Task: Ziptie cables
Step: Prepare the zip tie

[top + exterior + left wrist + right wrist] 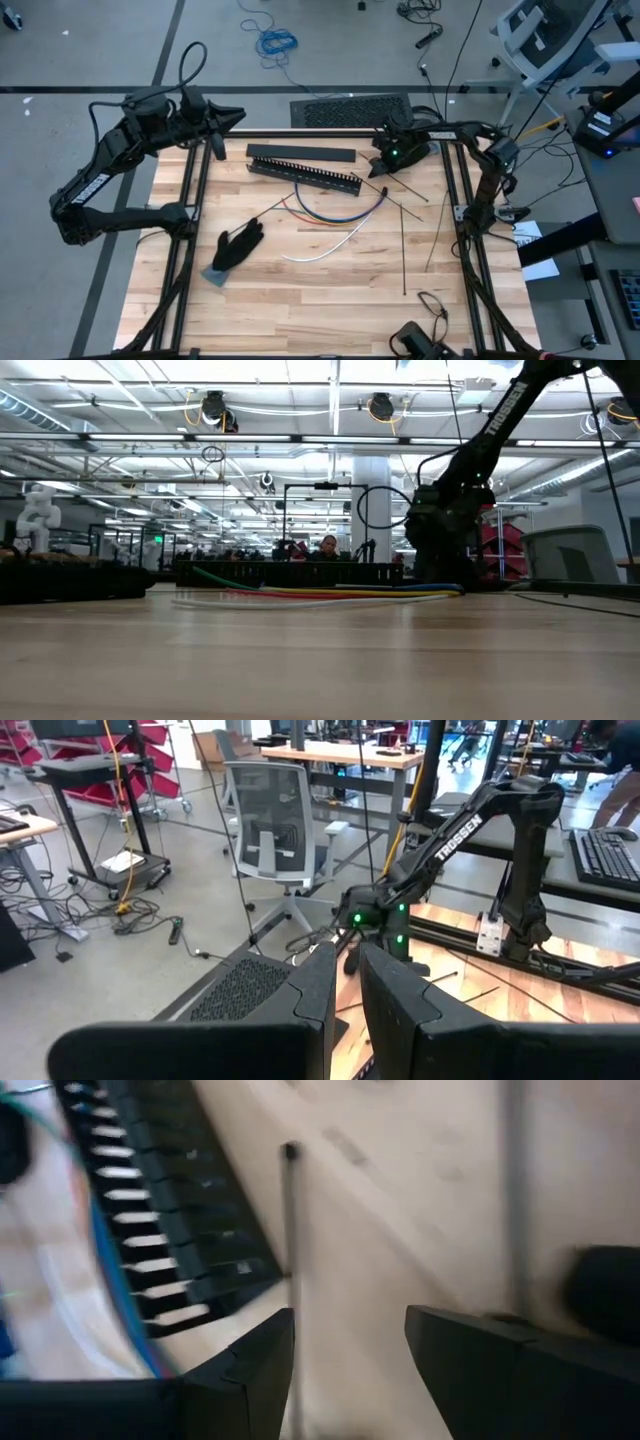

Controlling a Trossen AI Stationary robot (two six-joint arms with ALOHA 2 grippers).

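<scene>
Right gripper (345, 1350) sits low at the far edge of the wooden surface (330, 290), jaws apart, a thin black zip tie (291, 1230) running up between them; contact not clear. Just beside it is the long slotted black bar (305, 177), with a flat black strip (300, 153) lying parallel behind it. Cables (335, 212) lie mid-surface, just in front of the bar: blue, red, green and white arcs, loose, not bundled. More thin black ties (403, 245) lie to the right of the cables. Black glove (238, 246) lies on a grey pad, on the left side of the surface, well apart from the cables. Left gripper (232, 116) is parked off the far-left corner, jaws nearly closed, holding nothing, pointing toward the right arm.
</scene>
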